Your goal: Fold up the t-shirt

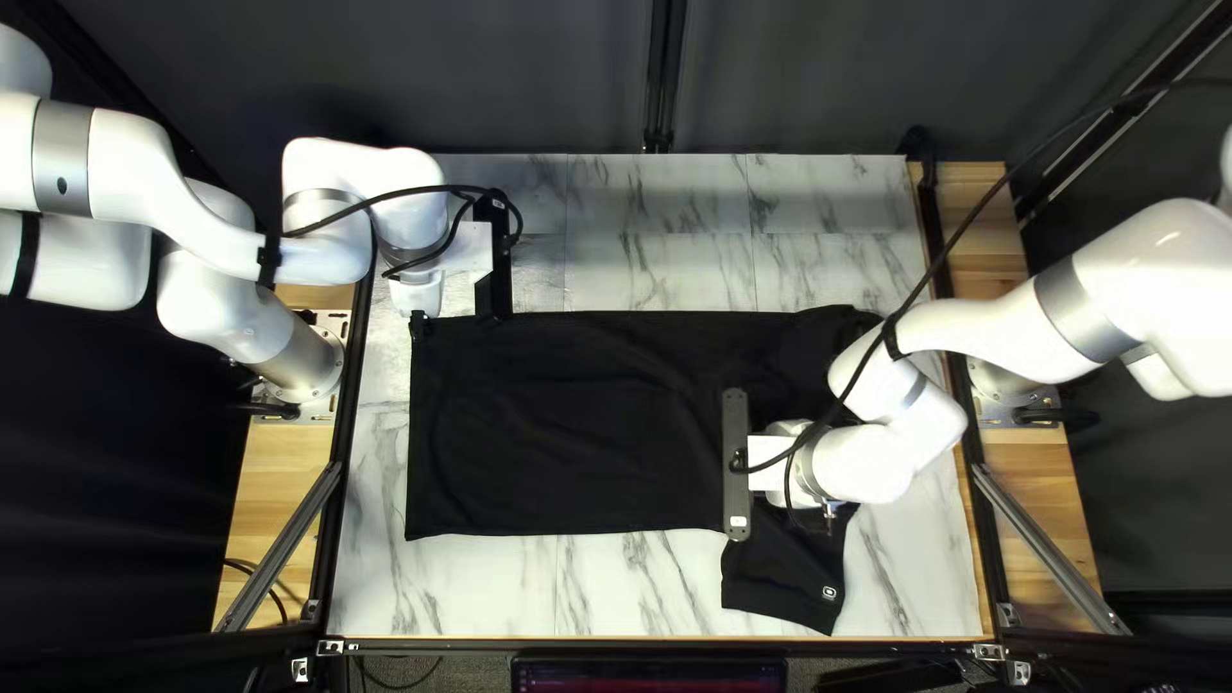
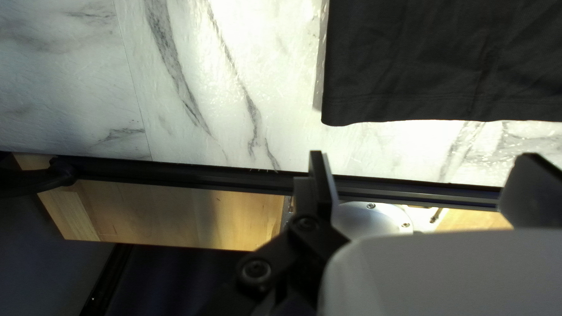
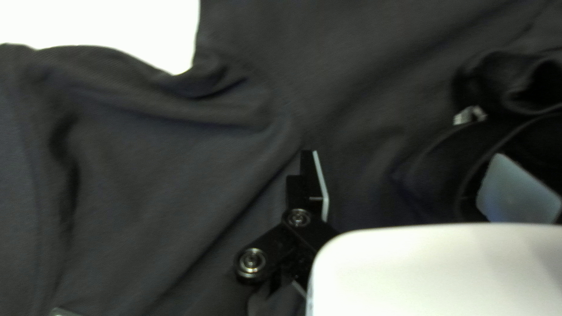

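"Where's your t-shirt?"

"Spread across my marble-patterned table (image 1: 488,588), its black body (image 1: 565,424) lying left to right, hem at the left. One sleeve (image 1: 783,578) reaches toward the near side, at the right."

"And your hands?"

"My left gripper (image 1: 426,321) is at the shirt's far left corner, released, its fingers wide apart. My right gripper (image 1: 825,513) is over the right part of the shirt, near that sleeve, also spread open."

"What's by the collar?"

"A small pale tag (image 3: 469,115)."
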Robot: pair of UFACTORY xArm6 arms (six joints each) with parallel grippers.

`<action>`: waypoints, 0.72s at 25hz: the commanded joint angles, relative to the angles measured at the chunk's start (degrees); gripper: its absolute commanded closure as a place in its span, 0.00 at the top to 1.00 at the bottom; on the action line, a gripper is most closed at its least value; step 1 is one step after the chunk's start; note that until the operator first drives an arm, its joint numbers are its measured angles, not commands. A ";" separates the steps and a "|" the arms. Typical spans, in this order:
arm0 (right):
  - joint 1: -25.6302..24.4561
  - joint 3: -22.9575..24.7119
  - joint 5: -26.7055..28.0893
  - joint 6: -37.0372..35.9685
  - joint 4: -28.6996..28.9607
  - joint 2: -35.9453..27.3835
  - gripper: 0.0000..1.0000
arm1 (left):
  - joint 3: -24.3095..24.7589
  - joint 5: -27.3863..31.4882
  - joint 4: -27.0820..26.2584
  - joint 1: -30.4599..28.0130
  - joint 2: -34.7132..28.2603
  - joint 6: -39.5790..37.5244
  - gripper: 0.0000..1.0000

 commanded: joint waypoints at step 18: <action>0.29 -2.73 11.78 6.97 0.87 -1.49 1.00 | 0.00 0.00 0.00 0.00 0.00 0.00 1.00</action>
